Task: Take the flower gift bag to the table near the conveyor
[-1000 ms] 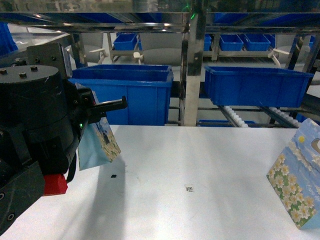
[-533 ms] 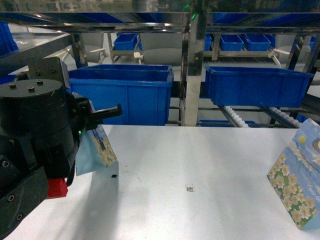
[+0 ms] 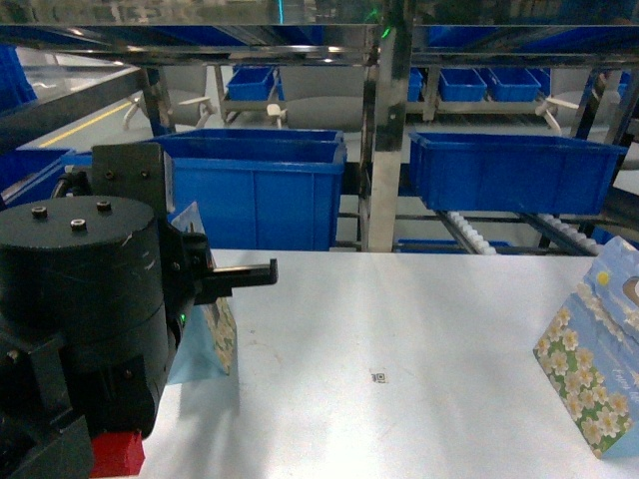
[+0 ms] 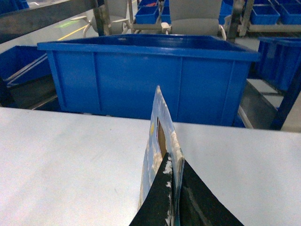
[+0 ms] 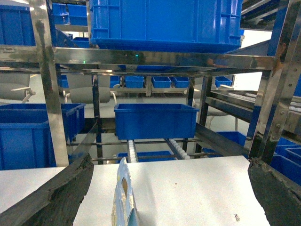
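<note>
Carrying is the step in hand — the left hand pinches the top edge of a flower bag, holding it low over the worktop's left side, near the conveyor. Next comes lowering it upright, then letting go. The right hand is spread wide — another bag stands between its fingers.
</note>
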Available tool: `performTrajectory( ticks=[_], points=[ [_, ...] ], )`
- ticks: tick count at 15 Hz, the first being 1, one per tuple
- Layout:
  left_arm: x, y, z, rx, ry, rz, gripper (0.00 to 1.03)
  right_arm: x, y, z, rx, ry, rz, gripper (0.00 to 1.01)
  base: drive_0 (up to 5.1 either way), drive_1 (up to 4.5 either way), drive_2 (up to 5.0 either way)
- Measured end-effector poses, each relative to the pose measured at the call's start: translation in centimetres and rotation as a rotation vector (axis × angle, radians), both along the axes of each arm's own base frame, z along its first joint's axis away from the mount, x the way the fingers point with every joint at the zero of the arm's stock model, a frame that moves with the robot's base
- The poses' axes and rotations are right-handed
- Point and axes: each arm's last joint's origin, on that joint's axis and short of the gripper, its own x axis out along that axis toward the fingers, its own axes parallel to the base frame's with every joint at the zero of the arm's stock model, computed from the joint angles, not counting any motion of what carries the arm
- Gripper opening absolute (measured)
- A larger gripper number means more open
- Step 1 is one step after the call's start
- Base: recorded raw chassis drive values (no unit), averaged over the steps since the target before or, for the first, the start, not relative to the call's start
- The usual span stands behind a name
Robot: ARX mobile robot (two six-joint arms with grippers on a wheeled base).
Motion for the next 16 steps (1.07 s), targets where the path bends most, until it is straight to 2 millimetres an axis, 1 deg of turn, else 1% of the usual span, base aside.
performTrajectory(
  ticks=[4, 5, 6, 9, 10, 12, 13, 16],
  points=[
    [-3.2, -1.2, -0.9, 0.099, 0.077, -0.048, 0.02, 0.0, 0.0, 0.0, 0.000, 0.000, 0.000, 0.98, 0.0, 0.00, 0.0],
    [-3.8, -1.3, -1.0, 0.110, 0.087, -0.049, 0.09, 0.0, 0.0, 0.0, 0.000, 0.000, 0.000, 0.98, 0.0, 0.00, 0.0],
    [-4.7, -1.4, -1.3, 0.139, 0.107, -0.055, 0.27, 0.0, 0.0, 0.0, 0.000, 0.000, 0.000, 0.98, 0.0, 0.00, 0.0],
    [-5.1, -1.3, -1.4, 0.149, 0.117, -0.056, 0.34, 0.0, 0.0, 0.0, 0.000, 0.000, 0.000, 0.98, 0.0, 0.00, 0.0],
    [-5.3, -1.4, -1.4, 0.154, 0.121, -0.061, 0.40, 0.0, 0.0, 0.0, 0.000, 0.000, 0.000, 0.98, 0.0, 0.00, 0.0],
    [-5.5, -1.4, -1.4, 0.160, 0.125, -0.064, 0.45, 0.0, 0.0, 0.0, 0.000, 0.000, 0.000, 0.98, 0.0, 0.00, 0.0],
    [-5.8, -1.4, -1.3, 0.163, 0.125, -0.065, 0.54, 0.0, 0.0, 0.0, 0.000, 0.000, 0.000, 0.98, 0.0, 0.00, 0.0],
    [-6.4, -1.3, 0.3, 0.144, 0.086, -0.071, 0.92, 0.0, 0.0, 0.0, 0.000, 0.000, 0.000, 0.98, 0.0, 0.00, 0.0]
  ],
)
